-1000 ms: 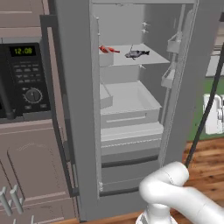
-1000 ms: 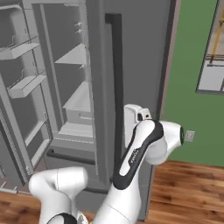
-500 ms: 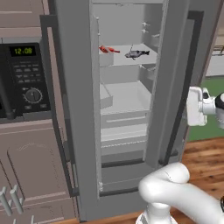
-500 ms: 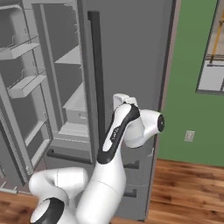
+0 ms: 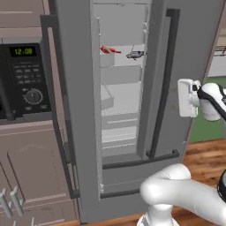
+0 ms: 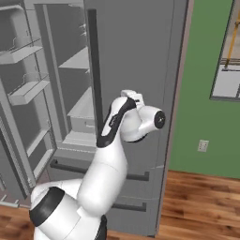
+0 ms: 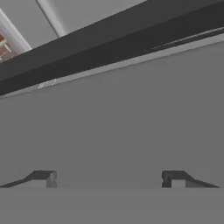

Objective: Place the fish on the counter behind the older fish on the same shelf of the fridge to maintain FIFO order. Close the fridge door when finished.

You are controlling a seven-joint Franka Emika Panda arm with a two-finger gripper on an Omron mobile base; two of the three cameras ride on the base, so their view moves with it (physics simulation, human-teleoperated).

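Since a second ago the right-hand fridge door (image 5: 176, 66) has swung much nearer to shut, leaving a narrower gap onto the interior, and the arm has come round so the hand now sits against that door's outer face.

Nearest: gripper (image 7: 109, 177) — hand view puts both small dark fingertips (image 7: 43, 177) well apart, jaws wide, nothing between them. Flat grey door panel directly ahead of the tips; cannot tell whether they touch it. Dark vertical bar handle (image 7: 113, 39) runs as a slanted band across the upper part of that view.

Left base view: white hand body level with the middle of the door, just right of the handle. Right base view: arm bent up from the base, wrist against the grey door front beside the same handle.

Further in, through the gap: fridge (image 5: 79, 110) interior pale grey-white. Upper shelf (image 5: 121, 57) carries both fish. The fish (image 5: 109, 50), red-orange, lies at the left of the shelf. The older fish (image 5: 135, 54), dark grey, lies to its right, apart from it. Lower shelves and drawer fronts visible below.

Left of the fridge: black-fronted microwave (image 5: 22, 84) with lit clock; mauve cabinet fronts beneath.

Right side, beyond the door: green wall (image 6: 201, 93), wooden floor (image 6: 201, 201).
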